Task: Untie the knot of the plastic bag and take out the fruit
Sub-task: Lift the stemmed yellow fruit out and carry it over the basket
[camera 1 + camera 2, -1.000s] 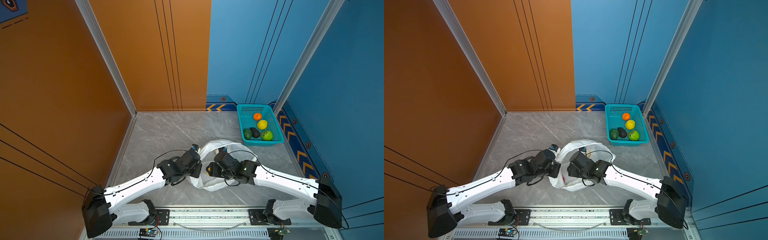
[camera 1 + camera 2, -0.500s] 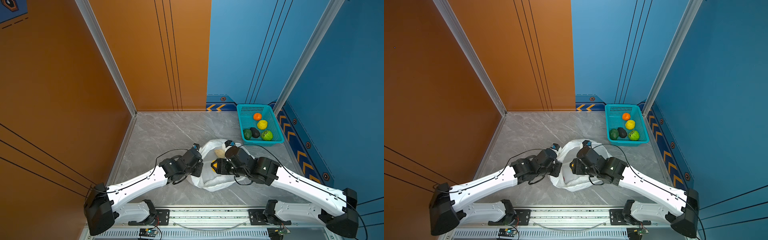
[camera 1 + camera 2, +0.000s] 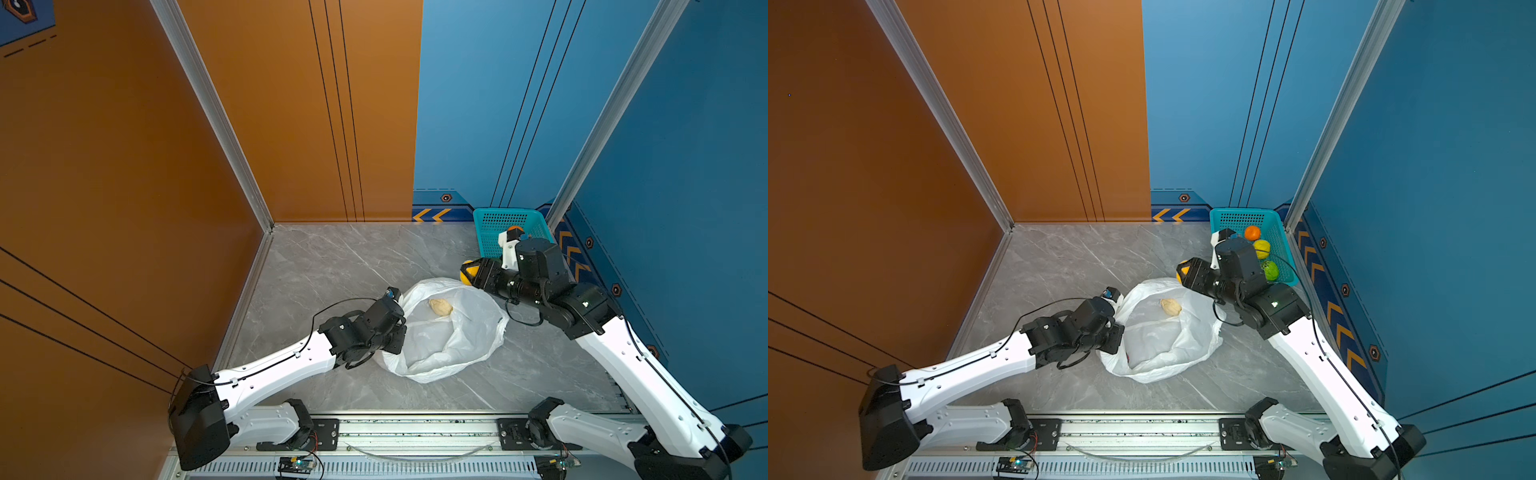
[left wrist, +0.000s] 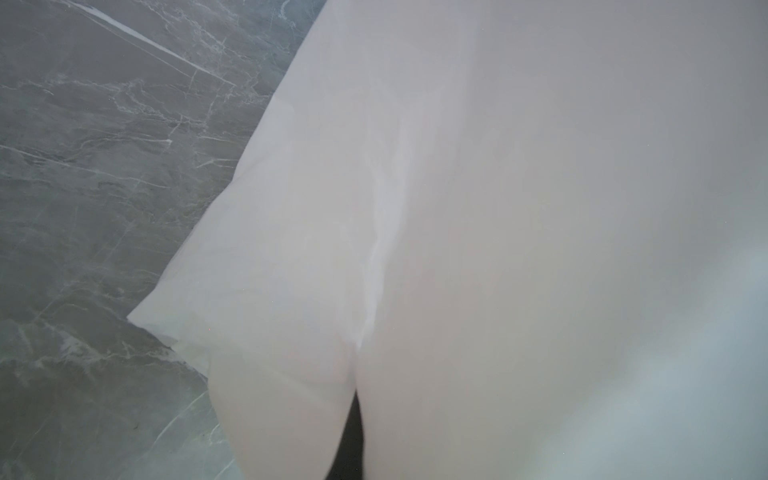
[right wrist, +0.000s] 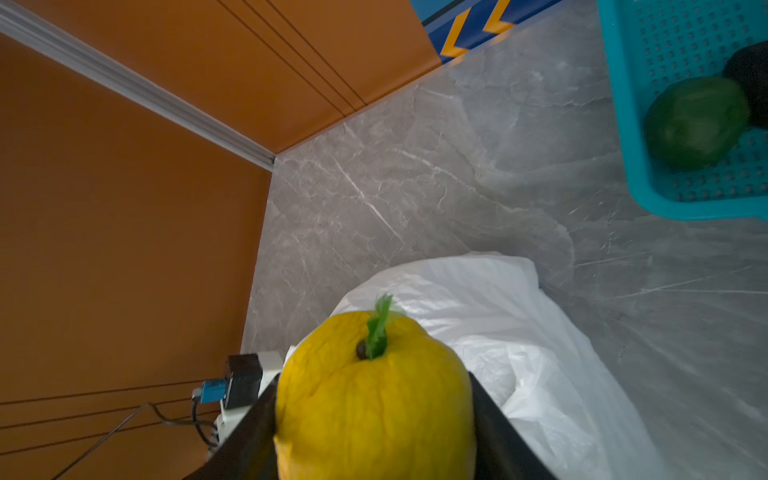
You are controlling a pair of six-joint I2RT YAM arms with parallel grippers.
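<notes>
Quick look at the rig: the plastic bag (image 3: 478,328) sits in the middle of the grey marble surface (image 3: 332,266) with its mouth gaping wide. The left pincer (image 3: 397,332) is pressed together on the bag's left rim. In the left wrist view white film fills most of the shot, so you can't see the tips themselves. One cream bumpy fruit (image 3: 440,307) lies inside the bag, towards the far side.

The right pincer (image 3: 471,274) is pinching a yellow fruit (image 5: 374,395) with a little green stem, jaws on either side of it. It hangs above the bag's far right edge, between the bag and the teal basket (image 3: 505,220) in the far right corner. In the basket there's an orange fruit (image 3: 1252,232), a yellow bumpy one (image 3: 1261,248), a bright green one (image 3: 1271,270), a dark green one (image 5: 698,122) and a near-black one (image 5: 752,79) touching it.
</notes>
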